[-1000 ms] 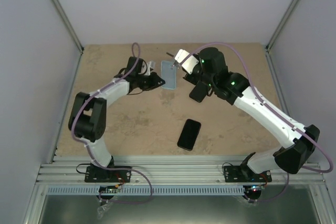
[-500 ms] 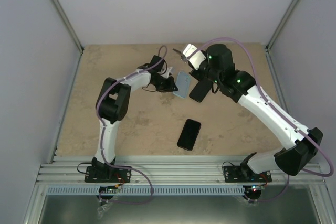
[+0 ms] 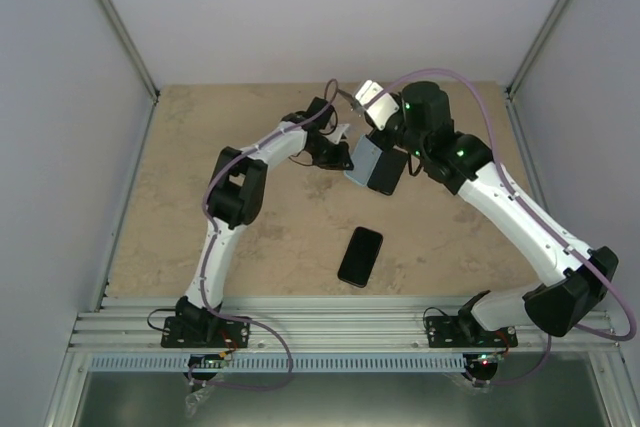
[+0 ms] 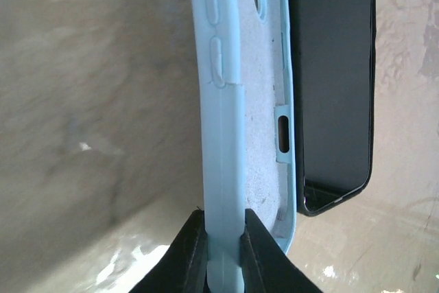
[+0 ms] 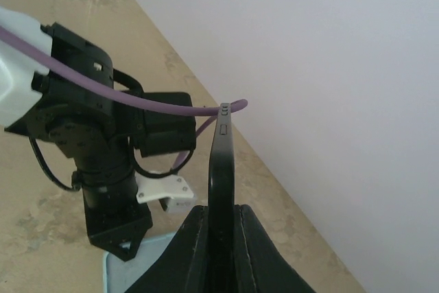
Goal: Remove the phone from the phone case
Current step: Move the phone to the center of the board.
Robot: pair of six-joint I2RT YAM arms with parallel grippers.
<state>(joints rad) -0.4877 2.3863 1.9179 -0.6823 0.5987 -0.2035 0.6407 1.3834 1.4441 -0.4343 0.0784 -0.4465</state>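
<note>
Between left pincer tips: case edge; phone just beside.

You get bright, even light from above, with soft shadows on the table. In your left wrist view it shines white, and the phone case looks sharp up close.

L wrist view: phone case top end cut by upper edge. Black slab beside it likewise, so can't tell if phone or 2nd case. Left gripper fingers cut at btm edge.

R wrist view: slab edge-on, faces unseen. Phone case just a corner at btm edge. Right gripper finger bases cut off.

Top view: both grippers' fingertips too small to make out; phone case partly behind right gripper.
</note>
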